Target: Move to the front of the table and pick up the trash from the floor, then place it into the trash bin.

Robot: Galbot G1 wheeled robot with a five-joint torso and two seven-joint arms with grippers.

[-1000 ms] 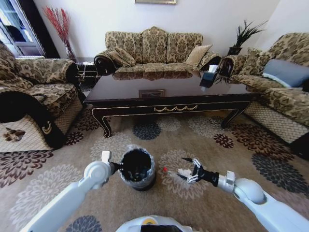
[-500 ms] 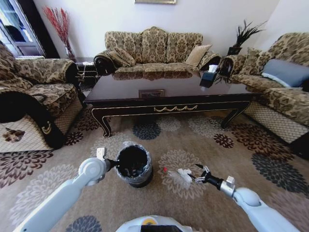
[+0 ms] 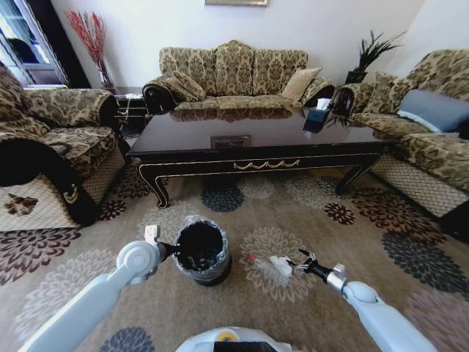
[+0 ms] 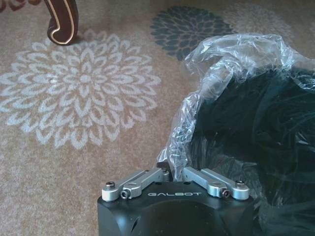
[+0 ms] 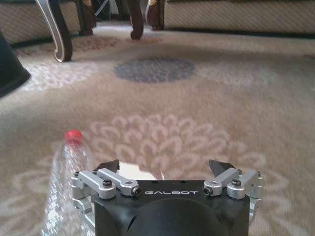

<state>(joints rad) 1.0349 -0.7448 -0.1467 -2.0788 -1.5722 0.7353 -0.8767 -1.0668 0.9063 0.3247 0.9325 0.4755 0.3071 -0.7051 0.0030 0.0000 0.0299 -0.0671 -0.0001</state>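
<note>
Just ahead of the right gripper [image 5: 165, 169], jaws spread: crinkled clear bottle [image 5: 66, 169], red cap. Left gripper [image 4: 173, 173] pinches the round black bin's [image 3: 201, 253] filmy liner.

Floral carpet [image 3: 293, 205], patterned sofas [image 3: 234, 73]

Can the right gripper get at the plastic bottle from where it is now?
Probably yes. The right gripper is open and low over the carpet, right beside the clear bottle, and only a crumpled white tissue lies between them.
</note>
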